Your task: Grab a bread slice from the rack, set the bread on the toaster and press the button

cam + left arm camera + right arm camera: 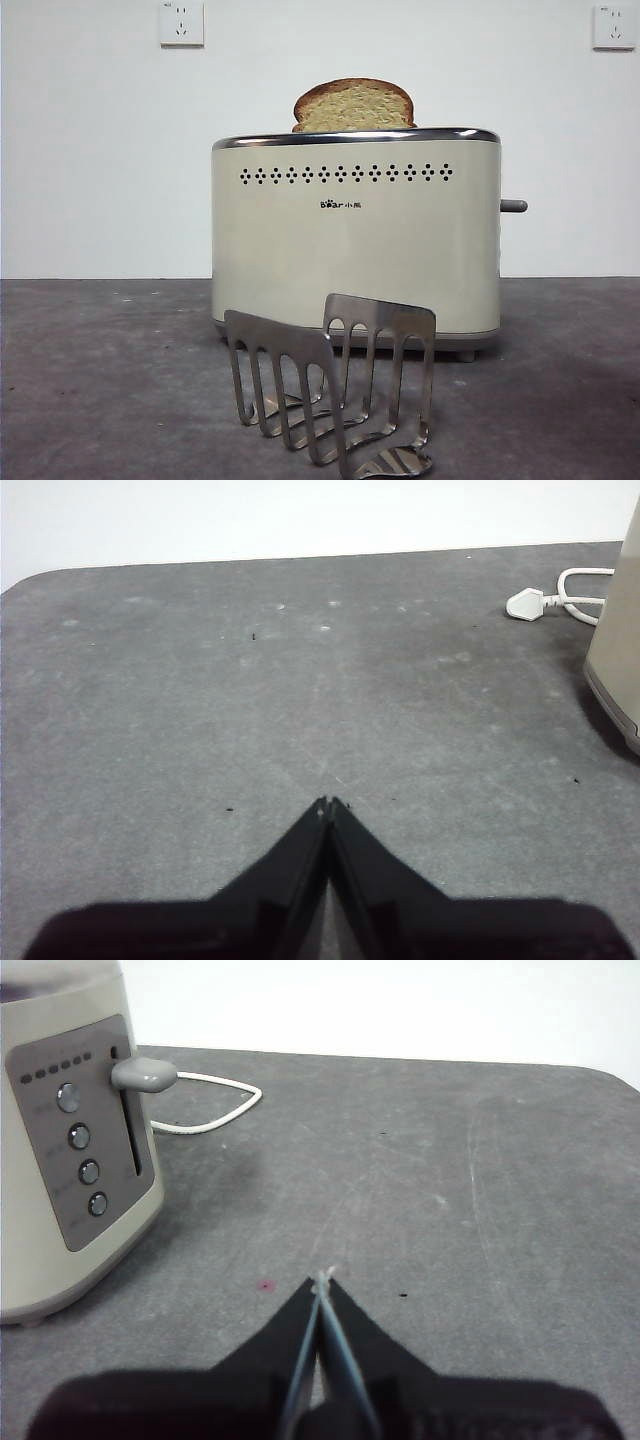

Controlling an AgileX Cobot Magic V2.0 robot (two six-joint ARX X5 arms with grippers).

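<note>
**Bread sits in the toaster; both grippers closed over bare table**

Nearest in the front view stands the small shiny steel toast rack (335, 385) with its comb-like slotted dividers; its slots hold nothing, and its lowest edge is cut off by the frame. It rests on the dark grey, scuffed table (100, 380), just in front of the toaster and partly covering the lower middle of its side.

Behind the rack is the large boxy cream-white toaster (355, 240), with a chrome top rim, a row of dotted holes and a small logo. The thick yellow-tan slice of bread (354, 105), brown-crusted and round-topped, stands upright in the top of the toaster; only its upper part shows, the rest is hidden inside. The small grey stubby lever button (513, 206) sticks out from the toaster's right end, high up.

The left gripper (328, 802) hovers over bare table left of the toaster, jaws pressed together with nothing between them. The right gripper (322, 1278) hovers over the table near the toaster's right end, jaws likewise closed and empty, well apart from the lever.

Farther back, a white plug and cord (550, 600) lie on the table behind the toaster. On the far white wall are two white sockets (181, 23).
</note>
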